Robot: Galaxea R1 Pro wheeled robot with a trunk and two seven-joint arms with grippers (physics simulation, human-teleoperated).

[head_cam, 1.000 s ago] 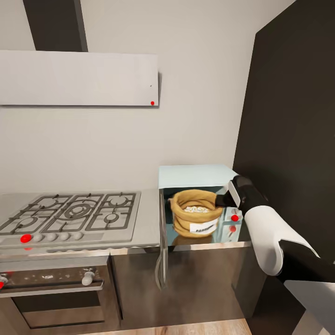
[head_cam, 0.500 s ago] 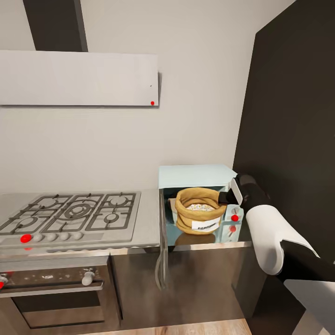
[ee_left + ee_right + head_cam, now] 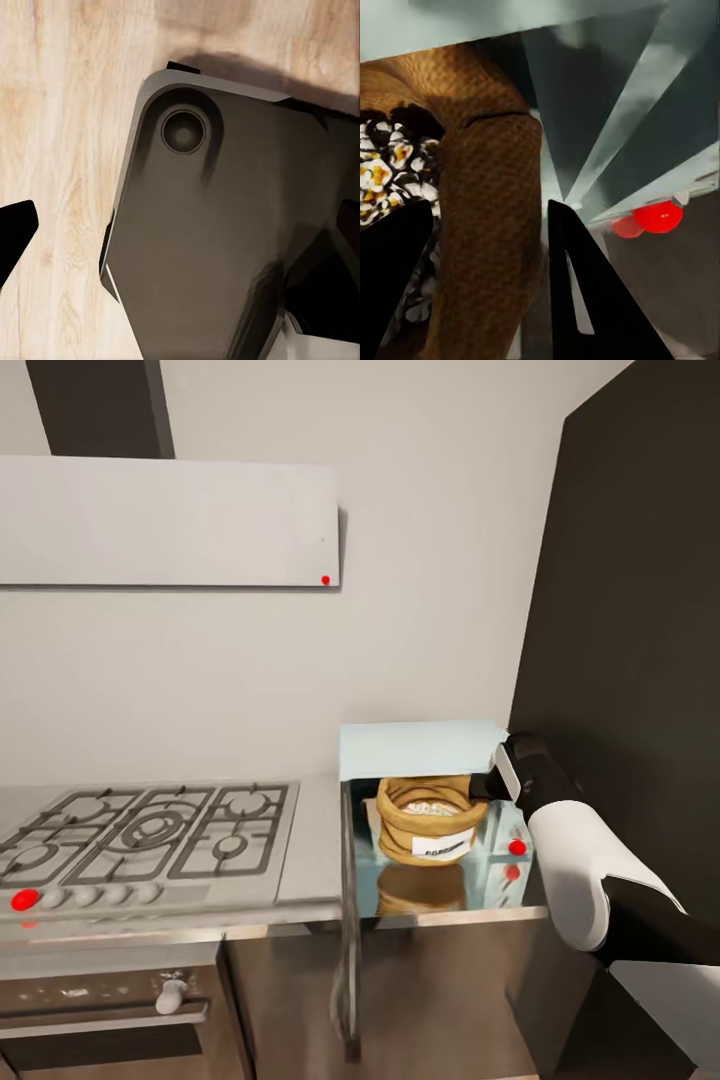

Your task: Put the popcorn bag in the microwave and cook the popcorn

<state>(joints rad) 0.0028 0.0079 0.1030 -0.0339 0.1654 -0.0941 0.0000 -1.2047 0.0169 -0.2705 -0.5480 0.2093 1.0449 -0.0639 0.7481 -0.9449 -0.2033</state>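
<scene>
The popcorn bag (image 3: 431, 820) sat inside the open microwave (image 3: 425, 805), which stood at the right end of the desk (image 3: 310, 850) beside the hob (image 3: 150, 830), its door (image 3: 347, 920) swung out toward the robot. The right pincer (image 3: 484, 285) gripped the bag's rolled rim, one dark finger (image 3: 390, 277) inside among the popcorn (image 3: 386, 176) and the other finger (image 3: 585, 292) outside the sack wall, close to the red knob (image 3: 658, 216). The step in hand looked to be setting the bag down and letting go: this would go best by settling the bag flat on the cavity floor, well behind the door line, then opening the fingers and backing straight out without dragging the rim or brushing the knobs. The left wrist view showed the robot's dark base (image 3: 225, 240) over wooden floor (image 3: 60, 112); whether the left pincer was open or closed could not be told
</scene>
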